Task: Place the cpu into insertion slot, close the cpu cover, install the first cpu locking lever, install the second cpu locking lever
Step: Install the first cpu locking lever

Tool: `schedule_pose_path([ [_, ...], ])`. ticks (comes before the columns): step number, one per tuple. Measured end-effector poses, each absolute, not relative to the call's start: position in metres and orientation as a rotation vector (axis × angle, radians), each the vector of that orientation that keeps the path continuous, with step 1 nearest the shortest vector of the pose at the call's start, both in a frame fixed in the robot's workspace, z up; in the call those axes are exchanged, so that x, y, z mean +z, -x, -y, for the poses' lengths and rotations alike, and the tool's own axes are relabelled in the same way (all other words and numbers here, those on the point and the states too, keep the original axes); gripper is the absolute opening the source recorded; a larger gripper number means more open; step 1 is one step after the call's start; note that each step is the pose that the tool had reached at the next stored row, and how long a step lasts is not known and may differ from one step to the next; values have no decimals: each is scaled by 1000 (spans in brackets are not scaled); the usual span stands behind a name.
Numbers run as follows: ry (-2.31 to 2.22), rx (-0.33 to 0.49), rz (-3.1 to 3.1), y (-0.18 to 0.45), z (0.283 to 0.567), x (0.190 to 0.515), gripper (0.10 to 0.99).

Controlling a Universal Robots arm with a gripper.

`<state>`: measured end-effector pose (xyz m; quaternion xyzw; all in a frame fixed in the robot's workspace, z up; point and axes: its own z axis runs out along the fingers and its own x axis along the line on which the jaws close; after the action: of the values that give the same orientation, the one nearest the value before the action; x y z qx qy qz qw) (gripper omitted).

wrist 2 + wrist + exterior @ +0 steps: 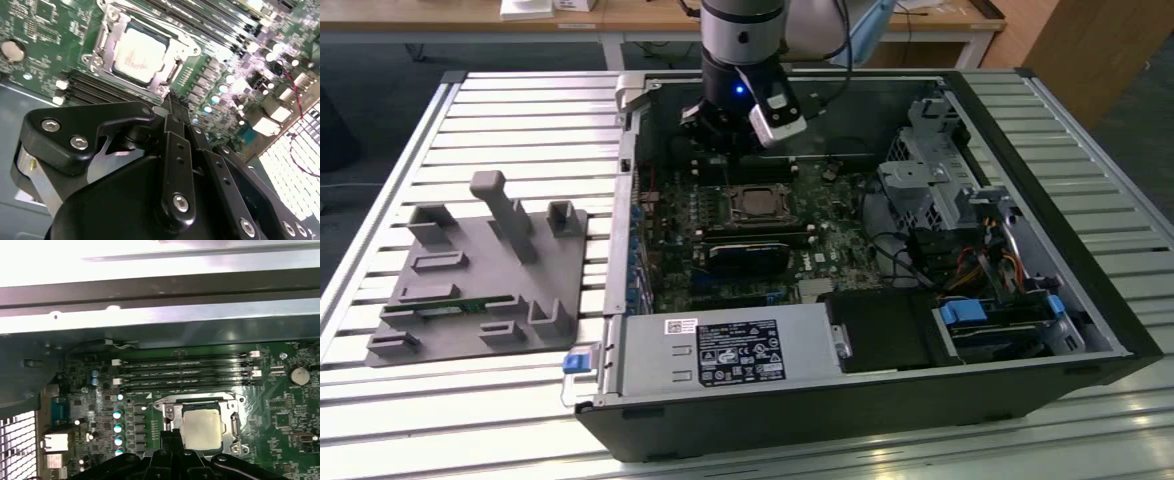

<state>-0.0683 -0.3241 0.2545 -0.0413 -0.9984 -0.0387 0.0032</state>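
Slatted pale metal counter (520, 100), seen in the exterior view. Open black PC case (854, 410) lies on its side across the centre and right of the frame. Grey moulded fixture (420, 300) sits flat at mid left, near the case, not touching it.

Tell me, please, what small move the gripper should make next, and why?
Probably ease the gripper toward the edge of the cpu cover for the locking step: the cpu sits in the insertion slot, the cover lies closed around it, and the gripper hangs beside it.
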Motion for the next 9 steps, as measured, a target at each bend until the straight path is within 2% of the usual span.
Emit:
schedule_pose_path([
  [9, 128, -122, 3135, 82, 324, 254, 106],
])
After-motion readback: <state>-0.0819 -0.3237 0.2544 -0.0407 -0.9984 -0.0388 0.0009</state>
